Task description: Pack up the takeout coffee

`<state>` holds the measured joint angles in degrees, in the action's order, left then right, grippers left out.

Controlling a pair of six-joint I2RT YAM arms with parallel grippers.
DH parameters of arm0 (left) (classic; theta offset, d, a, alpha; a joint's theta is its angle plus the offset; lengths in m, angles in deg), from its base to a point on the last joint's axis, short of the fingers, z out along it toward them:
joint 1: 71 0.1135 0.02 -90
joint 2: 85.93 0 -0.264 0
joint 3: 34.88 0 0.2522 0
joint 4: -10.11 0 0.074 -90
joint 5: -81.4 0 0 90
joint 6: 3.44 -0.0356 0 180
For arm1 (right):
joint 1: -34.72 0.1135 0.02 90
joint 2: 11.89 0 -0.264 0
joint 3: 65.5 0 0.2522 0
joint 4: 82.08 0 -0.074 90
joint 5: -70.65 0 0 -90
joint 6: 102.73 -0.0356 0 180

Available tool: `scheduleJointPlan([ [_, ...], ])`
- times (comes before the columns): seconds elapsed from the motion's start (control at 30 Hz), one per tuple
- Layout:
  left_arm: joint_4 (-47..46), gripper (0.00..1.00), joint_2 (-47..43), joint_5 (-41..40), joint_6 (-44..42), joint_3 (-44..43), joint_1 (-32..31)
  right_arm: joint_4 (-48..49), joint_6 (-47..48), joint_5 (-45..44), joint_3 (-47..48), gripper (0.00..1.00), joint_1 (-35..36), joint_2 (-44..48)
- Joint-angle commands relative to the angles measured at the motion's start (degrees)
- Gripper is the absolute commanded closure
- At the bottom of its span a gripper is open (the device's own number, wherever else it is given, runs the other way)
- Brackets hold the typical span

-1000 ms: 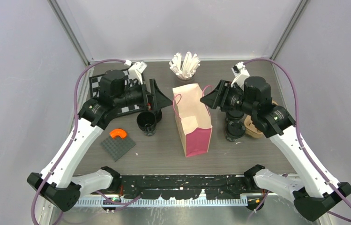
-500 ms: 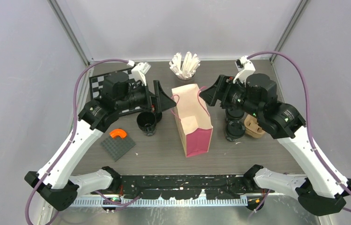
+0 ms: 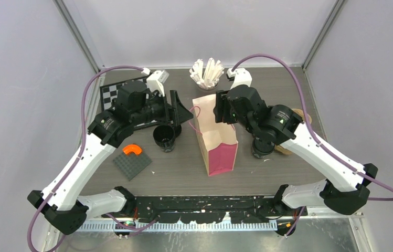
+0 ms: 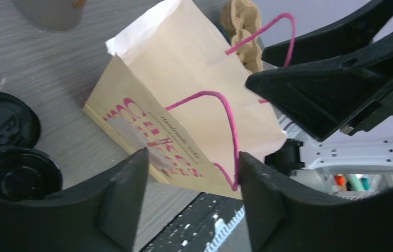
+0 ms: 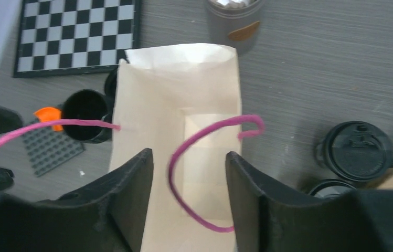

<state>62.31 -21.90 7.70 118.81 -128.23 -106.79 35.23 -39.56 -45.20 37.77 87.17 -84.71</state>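
Observation:
The pink paper bag [image 3: 216, 137] stands open mid-table. Two black takeout coffee cups [image 3: 163, 137] sit left of it, and more lidded ones [image 3: 263, 148] sit right of it, partly under the right arm. My left gripper [image 3: 186, 113] is open beside the bag's left side. In the left wrist view my left gripper [image 4: 191, 168] has the bag's pink handle [image 4: 225, 113] between its fingers, touching the right one. My right gripper [image 3: 220, 110] hovers open over the bag's mouth. The right wrist view shows my right gripper [image 5: 189, 163] with the other handle loop [image 5: 199, 152] hanging loose between its fingers.
A grey cup of white sticks [image 3: 207, 73] stands behind the bag. A checkerboard [image 3: 111, 93] lies at the back left. An orange piece [image 3: 132, 149] and a grey studded plate [image 3: 131, 164] lie front left. The brown pulp carrier [image 3: 284, 149] sits at the right.
The right gripper has turned, staying near the bag's mouth. The left gripper has stayed by the bag's handle and narrowed noticeably.

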Motion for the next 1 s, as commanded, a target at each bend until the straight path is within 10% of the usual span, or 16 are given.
scheduleJointPlan([
  [0.0,0.7,0.49,-0.4,-4.4,-2.2,-1.4,-0.3,-1.2,1.3,-9.9,2.7,0.48,0.6,0.8],
  [0.17,3.3,0.99,-1.5,-11.4,-4.2,-1.1,-0.2,1.5,2.7,-11.8,-2.3,0.57,0.6,5.5],
  [0.97,-3.8,1.0,-7.2,-11.9,1.9,18.0,-0.2,23.6,-4.8,9.7,-38.3,0.88,-14.6,21.0],
])
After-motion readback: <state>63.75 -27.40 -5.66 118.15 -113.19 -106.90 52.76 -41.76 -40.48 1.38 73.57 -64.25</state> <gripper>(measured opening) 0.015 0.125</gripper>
